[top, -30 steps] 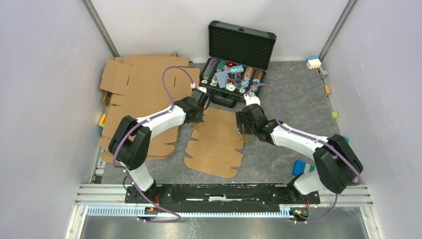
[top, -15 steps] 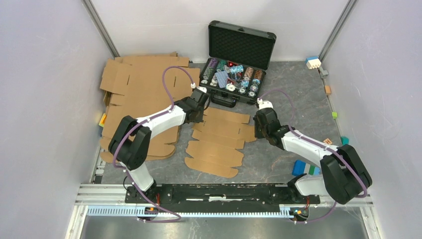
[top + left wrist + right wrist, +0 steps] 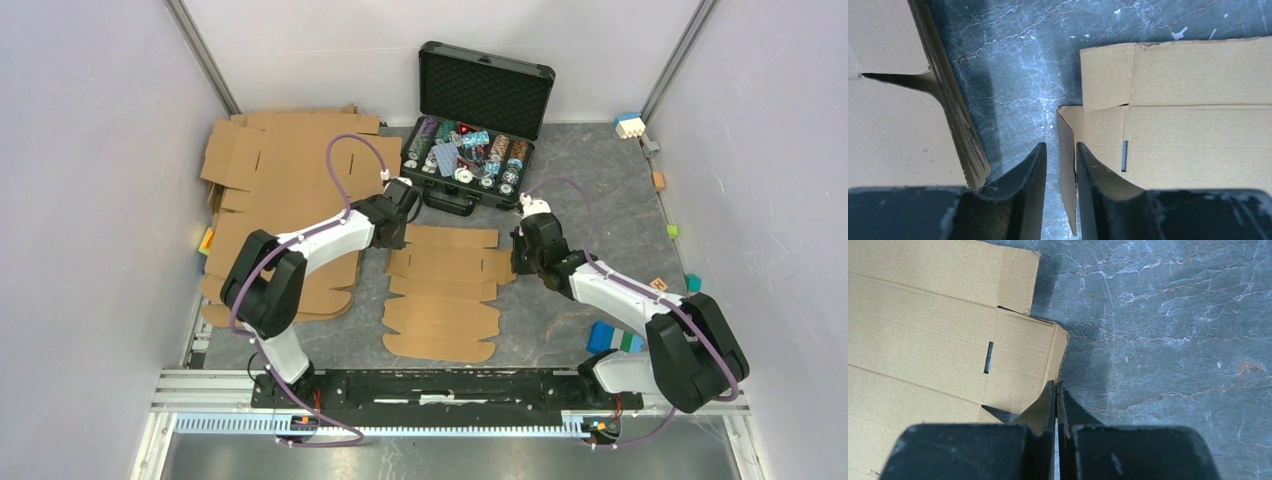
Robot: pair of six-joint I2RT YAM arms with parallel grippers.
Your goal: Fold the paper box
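Where the table lies bare in the middle, the paper box [image 3: 442, 295] is spread flat as a die-cut sheet, its long panels running crosswise and its scalloped tabs toward 6 o'clock. The left gripper [image 3: 397, 238] is down at the sheet's 10 o'clock corner, and the right gripper [image 3: 518, 262] is at its edge near 2 o'clock.

In the left wrist view, a narrow side flap of the paper box [image 3: 1188, 135] stands up on edge between the fingers of the left gripper [image 3: 1060, 146]. The jaws are parted only a little. The flap leans against the finger on the sheet's side, and a sliver of grey table shows between it and the other finger.

In the right wrist view, the right gripper [image 3: 1055, 382] has its two fingers pressed almost together. The lifted end flap of the paper box [image 3: 923, 335] runs straight into the slit between them, so they look pinched on that edge.

At 10 o'clock from the box lie the bigger cardboard sheets [image 3: 290, 170], their corrugated edge just beside the left fingers in the wrist view [image 3: 955, 120]. At 12 o'clock sits an open black case [image 3: 485, 95] full of chips, on the grey marbled table [image 3: 590, 190].
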